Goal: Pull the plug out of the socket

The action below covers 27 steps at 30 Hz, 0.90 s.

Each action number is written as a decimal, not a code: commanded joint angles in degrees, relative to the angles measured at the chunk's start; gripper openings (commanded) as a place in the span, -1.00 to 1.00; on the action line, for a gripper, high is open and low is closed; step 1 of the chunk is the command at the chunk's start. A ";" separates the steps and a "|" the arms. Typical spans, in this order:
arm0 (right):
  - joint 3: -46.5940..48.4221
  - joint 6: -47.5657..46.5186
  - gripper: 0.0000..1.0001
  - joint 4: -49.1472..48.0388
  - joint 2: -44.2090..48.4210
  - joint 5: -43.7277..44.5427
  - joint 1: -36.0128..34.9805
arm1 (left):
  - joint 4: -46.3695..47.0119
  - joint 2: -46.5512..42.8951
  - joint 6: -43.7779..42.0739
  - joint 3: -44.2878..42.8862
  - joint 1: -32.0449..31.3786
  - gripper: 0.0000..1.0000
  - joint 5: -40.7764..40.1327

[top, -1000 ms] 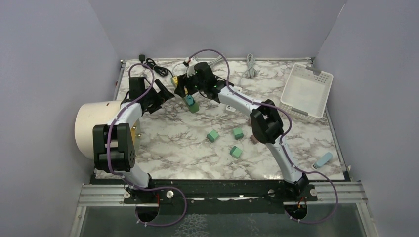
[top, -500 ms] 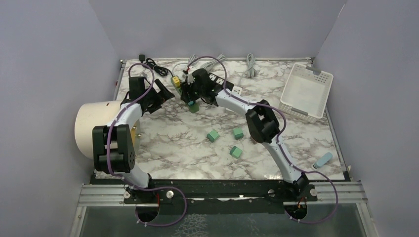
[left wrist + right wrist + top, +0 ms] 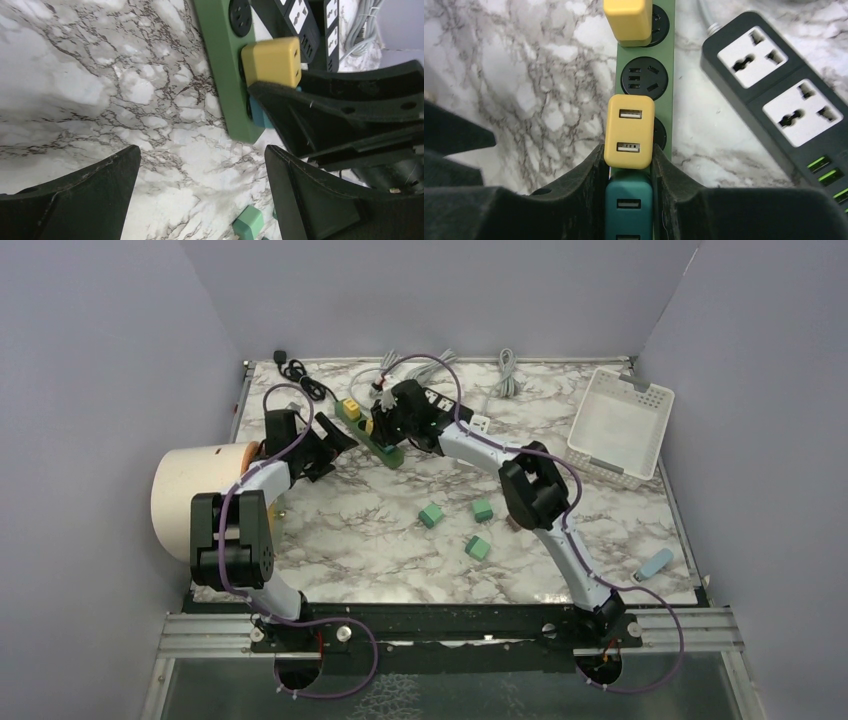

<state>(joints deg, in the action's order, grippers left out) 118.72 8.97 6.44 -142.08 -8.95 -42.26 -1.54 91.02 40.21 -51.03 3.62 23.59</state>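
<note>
The teal plug is seen at one end of the green power strip, pushed up against it. A yellow plug is stuck in right next to it, and the two are touching. The teal plug is squeezed on both sides by the fingers of the right gripper, which is closed tight on it. A second yellow plug is set farther along the strip, with one bare round socket left between. A black power strip is laid beside the green one. The left gripper is held wide open with nothing in it, and the marble table and a green cube are seen between its fingers, just beside the green strip.
</note>
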 commanded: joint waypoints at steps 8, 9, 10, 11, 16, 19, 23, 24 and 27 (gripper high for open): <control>-11.90 2.10 -0.98 -6.45 13.73 -9.58 -0.70 | 17.70 5.54 13.59 2.85 -1.00 0.93 6.06; -12.19 2.32 -0.98 -6.63 14.26 -9.67 -0.72 | 17.76 5.98 14.30 2.72 -1.31 0.93 5.84; -12.58 2.55 -0.98 -6.88 14.77 -9.80 -0.72 | 17.84 6.08 15.06 2.61 -1.66 0.93 5.60; -12.82 2.85 -0.98 -7.14 15.26 -9.88 -0.72 | 17.88 6.09 15.84 2.60 -1.80 0.93 5.37; -13.28 3.92 -0.98 -7.64 16.63 -10.98 -0.72 | 18.30 6.10 19.64 3.65 -2.39 0.93 2.48; -13.82 4.41 -0.98 -7.97 17.61 -11.96 -0.70 | 19.26 5.99 21.74 3.68 -2.55 0.93 1.71; -15.75 5.17 -0.98 -9.33 19.52 -12.59 -0.71 | 20.63 5.76 25.10 3.86 -2.65 0.93 -0.54; -16.14 5.20 -0.98 -9.34 19.86 -12.58 -0.72 | 21.42 5.48 26.06 4.18 -2.65 0.93 -1.04; -17.55 5.18 -0.98 -9.77 21.11 -12.55 -0.72 | 22.82 5.97 27.61 3.67 -2.77 0.93 -0.93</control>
<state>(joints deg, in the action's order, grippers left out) 101.75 13.43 3.49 -127.33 -17.37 -42.35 17.19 96.95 63.77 -47.44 1.37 24.86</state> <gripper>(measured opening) 0.345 0.965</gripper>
